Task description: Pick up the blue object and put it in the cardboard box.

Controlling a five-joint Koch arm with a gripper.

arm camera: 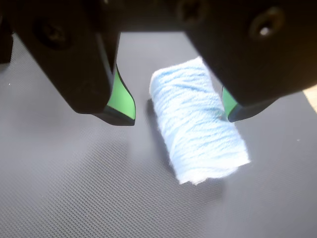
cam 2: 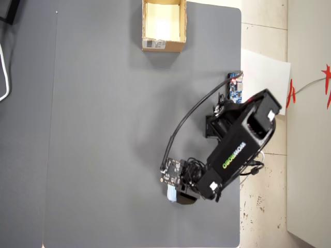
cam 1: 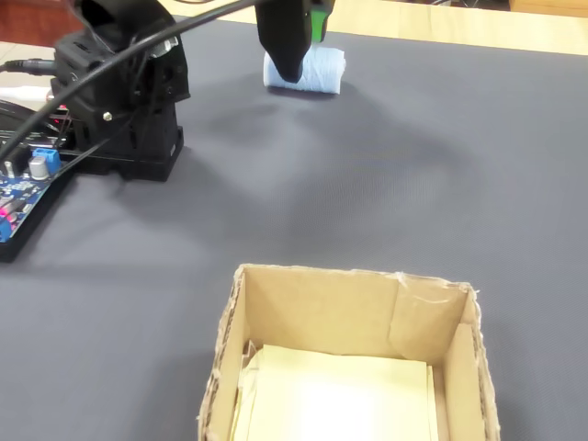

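Wrist view shows the gripper [arm camera: 181,116] spread wide, its left green-padded tip clear of the blue object [arm camera: 198,136] lying on the gray mat [arm camera: 74,188], its right tip at the roll's edge, nothing pinched.

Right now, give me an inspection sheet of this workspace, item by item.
Surface: dark grey textured mat, flat, on a light wooden table.
Job's things: blue object lies on the mat between the open jaws, not gripped; cardboard box open-topped, far across the mat from it in the overhead view, holding only a pale liner.
Clutter: nothing seen on the mat.
Grippers: gripper open, green-padded fingers straddling the object.
Cables: black cable arcs from the base to the wrist.
Surroundings: blue circuit board beside the arm base; tiled floor; white sheet past the mat's edge.
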